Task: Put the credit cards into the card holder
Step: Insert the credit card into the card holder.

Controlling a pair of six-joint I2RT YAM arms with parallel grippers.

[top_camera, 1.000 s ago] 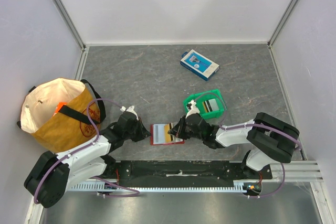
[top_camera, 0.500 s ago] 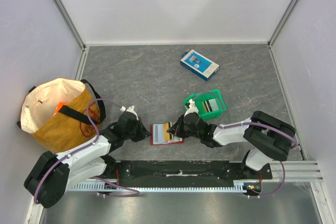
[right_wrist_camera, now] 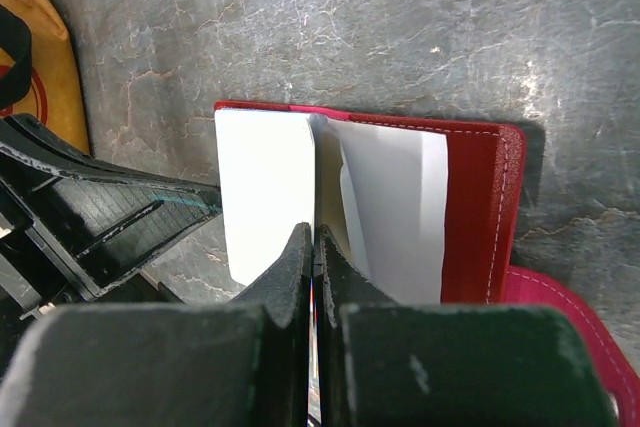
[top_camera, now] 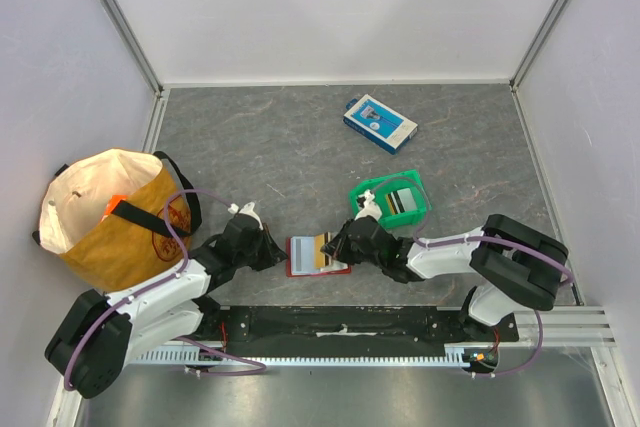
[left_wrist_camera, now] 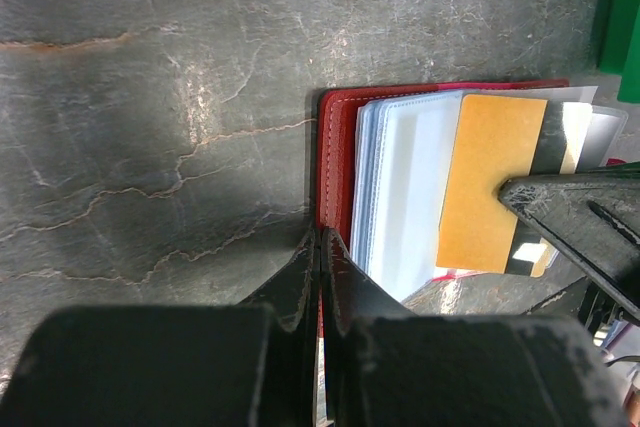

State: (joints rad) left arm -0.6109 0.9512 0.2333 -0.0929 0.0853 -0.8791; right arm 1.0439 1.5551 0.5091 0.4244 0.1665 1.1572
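The red card holder (top_camera: 300,257) lies open on the table between both arms, its clear sleeves (left_wrist_camera: 405,187) fanned out. My left gripper (left_wrist_camera: 320,237) is shut on the holder's left cover edge (left_wrist_camera: 338,157). My right gripper (top_camera: 334,247) is shut on a tan-yellow credit card (left_wrist_camera: 490,177) that lies partly over the sleeves. In the right wrist view this card is edge-on between the shut fingers of the right gripper (right_wrist_camera: 313,237), beside the red cover (right_wrist_camera: 480,217). More credit cards (top_camera: 402,201) stand in the green bin (top_camera: 365,194).
A blue-and-white box (top_camera: 380,123) lies at the back of the table. A tan tote bag (top_camera: 115,215) stands at the left wall, close to my left arm. The green bin is just behind my right wrist.
The right gripper has hardly moved with the tan-yellow card. The left gripper and the holder have stayed put.
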